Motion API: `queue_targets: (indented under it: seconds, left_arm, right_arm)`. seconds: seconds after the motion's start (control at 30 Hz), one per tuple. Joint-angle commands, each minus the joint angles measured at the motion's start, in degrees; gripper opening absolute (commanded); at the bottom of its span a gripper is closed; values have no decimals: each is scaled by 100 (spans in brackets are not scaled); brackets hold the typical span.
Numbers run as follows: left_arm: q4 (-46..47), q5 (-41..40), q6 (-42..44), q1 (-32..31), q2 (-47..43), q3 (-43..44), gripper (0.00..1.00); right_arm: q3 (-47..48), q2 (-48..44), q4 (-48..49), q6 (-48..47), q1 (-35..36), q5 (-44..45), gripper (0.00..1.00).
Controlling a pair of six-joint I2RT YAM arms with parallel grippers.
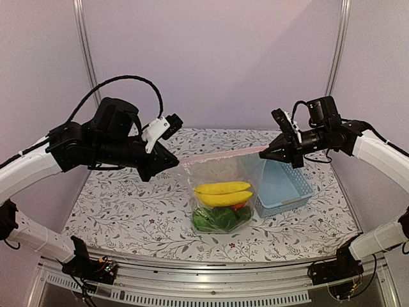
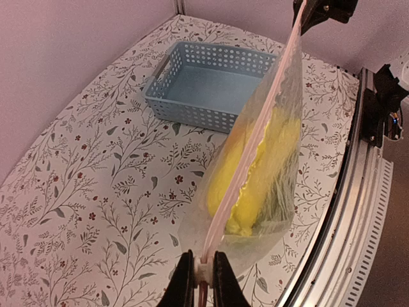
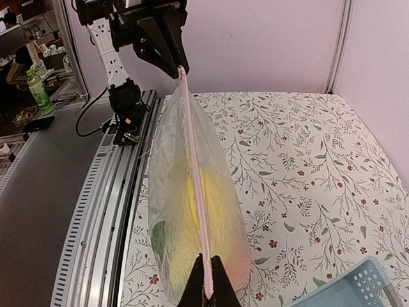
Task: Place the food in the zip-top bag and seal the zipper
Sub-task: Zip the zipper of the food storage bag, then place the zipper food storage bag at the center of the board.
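zip-top bag [image 1: 216,174] upright, zipper [image 1: 223,154] horizontal, left-right

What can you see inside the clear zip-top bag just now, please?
Yellow bananas on top, green pieces beneath, a sliver of red-orange between them. Anything behind or under these is covered, so I cannot name the rest.

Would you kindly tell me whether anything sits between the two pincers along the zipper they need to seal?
Nothing visible does: the left pincer and right pincer each pinch one end of the zipper, the food hangs lower inside the bag, and the basket stands apart.
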Motion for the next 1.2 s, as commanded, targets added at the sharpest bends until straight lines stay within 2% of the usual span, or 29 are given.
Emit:
queue_targets:
  seconds: [0.0, 0.3, 0.37, 0.4, 0.47, 0.53, 0.6, 0.67, 0.83, 0.93, 1.03, 1.17]
  left_arm:
    - [-494, -232, -30, 194, -203, -191, 7]
    - [-532, -252, -45, 211, -273, -219, 7]
    - [-516, -231, -36, 211, -259, -203, 10]
    - [-498, -211, -32, 212, -238, -183, 16]
    - [-434, -203, -38, 209, -165, -110, 38]
    - [-292, -118, -14, 207, -58, -12, 51]
    - [-112, -57, 15, 210, 94, 132, 58]
    - [54, -23, 70, 205, 303, 321, 60]
    - [183, 614, 275, 212, 890, 764, 61]
    - [118, 1145, 325, 194, 1294, 1022, 55]
    - [81, 1554, 332, 156, 1626, 1176, 48]
    - [64, 1619, 330, 115, 1991, 1381, 30]
  right_arm:
    - [102, 4, 17, 68, -161, 1, 0]
    - [108, 28, 17, 78, -166, -55, 0]
    - [101, 45, 14, 71, -161, -67, 0]
    - [101, 47, 16, 61, -161, -69, 0]
    - [85, 60, -2, 39, -160, -89, 0]
    - [84, 86, -49, -31, -155, -108, 0]
    - [98, 129, -97, -81, -153, -117, 0]
    - [137, 168, -164, -142, -148, -154, 0]
    - [277, 199, -390, -281, -102, -170, 0]
    - [286, 164, -413, -315, -74, -141, 0]
    - [273, 157, -413, -311, -58, -140, 0]
    - [268, 194, -413, -318, -43, -118, 0]
